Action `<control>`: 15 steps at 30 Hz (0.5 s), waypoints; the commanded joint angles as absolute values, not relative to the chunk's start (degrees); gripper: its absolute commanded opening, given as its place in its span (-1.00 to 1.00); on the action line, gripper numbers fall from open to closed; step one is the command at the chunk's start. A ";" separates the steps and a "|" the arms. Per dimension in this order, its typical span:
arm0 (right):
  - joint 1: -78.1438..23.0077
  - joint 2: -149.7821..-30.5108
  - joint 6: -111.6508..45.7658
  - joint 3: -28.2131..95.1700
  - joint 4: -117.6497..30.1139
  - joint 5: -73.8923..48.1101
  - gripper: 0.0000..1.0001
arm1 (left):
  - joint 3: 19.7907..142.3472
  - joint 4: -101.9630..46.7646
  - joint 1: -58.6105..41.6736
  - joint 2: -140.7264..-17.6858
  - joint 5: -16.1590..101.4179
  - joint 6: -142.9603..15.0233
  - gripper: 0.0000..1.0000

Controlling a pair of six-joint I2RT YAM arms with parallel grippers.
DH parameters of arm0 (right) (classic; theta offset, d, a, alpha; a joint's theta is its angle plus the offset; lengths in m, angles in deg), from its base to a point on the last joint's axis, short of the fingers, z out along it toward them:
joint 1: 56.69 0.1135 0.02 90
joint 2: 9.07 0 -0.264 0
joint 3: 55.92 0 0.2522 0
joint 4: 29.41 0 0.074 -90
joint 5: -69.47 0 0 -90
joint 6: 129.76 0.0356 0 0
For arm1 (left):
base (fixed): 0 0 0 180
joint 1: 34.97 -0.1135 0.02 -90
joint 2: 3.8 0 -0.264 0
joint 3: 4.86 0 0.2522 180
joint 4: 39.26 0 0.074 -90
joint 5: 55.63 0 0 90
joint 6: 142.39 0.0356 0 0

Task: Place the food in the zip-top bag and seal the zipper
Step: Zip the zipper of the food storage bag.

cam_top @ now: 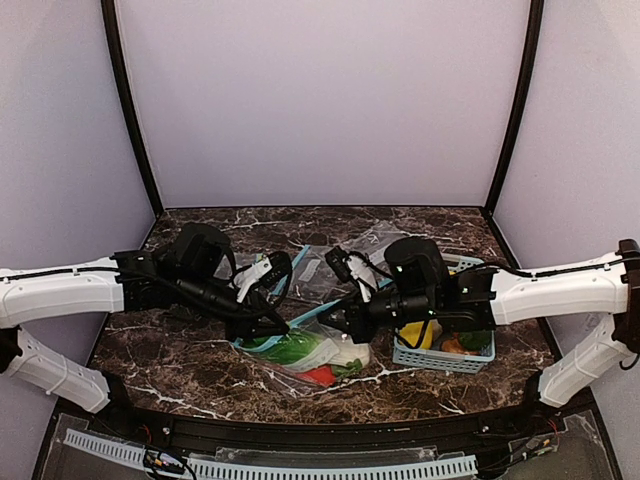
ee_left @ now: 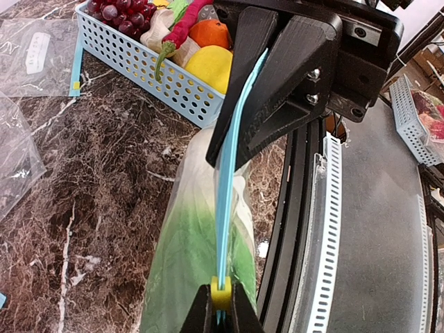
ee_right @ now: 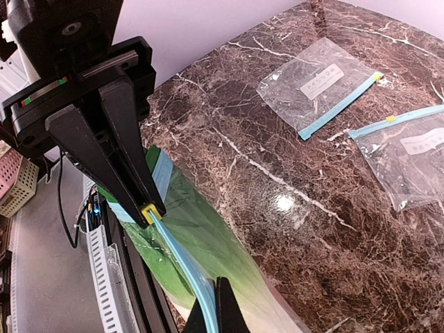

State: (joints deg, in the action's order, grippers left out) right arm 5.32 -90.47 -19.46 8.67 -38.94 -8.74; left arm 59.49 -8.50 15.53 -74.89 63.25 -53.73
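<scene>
The zip-top bag (cam_top: 310,350) lies between the two arms with its mouth held up off the table. Inside it are the leafy food (ee_left: 187,257) (ee_right: 208,229), white stalk and green leaves, and a red piece (cam_top: 318,375). The light-blue zipper (ee_left: 229,173) (ee_right: 180,257) runs taut between both grippers. My left gripper (ee_left: 222,312) (cam_top: 283,322) is shut on the zipper's yellow slider (ee_left: 220,295) (ee_right: 147,212) at one end. My right gripper (ee_right: 211,316) (cam_top: 335,318) is shut on the strip near the other end. No cucumber shows.
A light-blue basket (cam_top: 440,358) (ee_left: 146,66) at the right holds grapes (ee_left: 118,14), a red chili-shaped toy (ee_left: 182,31), an orange and a lemon (ee_left: 208,66). Smaller clear bags (ee_right: 316,87) (ee_right: 409,149) lie farther back. The table's black front rail (ee_left: 291,229) runs close beside the bag.
</scene>
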 commanded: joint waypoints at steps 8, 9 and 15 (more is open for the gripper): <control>-0.58 -91.06 -19.96 9.70 -43.00 -16.93 -1.00 | 54.14 2.79 13.88 -68.85 61.62 -55.07 -0.99; -0.76 -91.04 -19.94 9.68 -43.00 -17.01 -1.00 | 53.85 2.80 13.70 -68.58 61.62 -55.13 -0.99; -1.40 -90.93 -19.98 9.49 -43.00 -17.25 -1.00 | 52.80 2.84 13.13 -67.78 61.66 -55.37 -0.99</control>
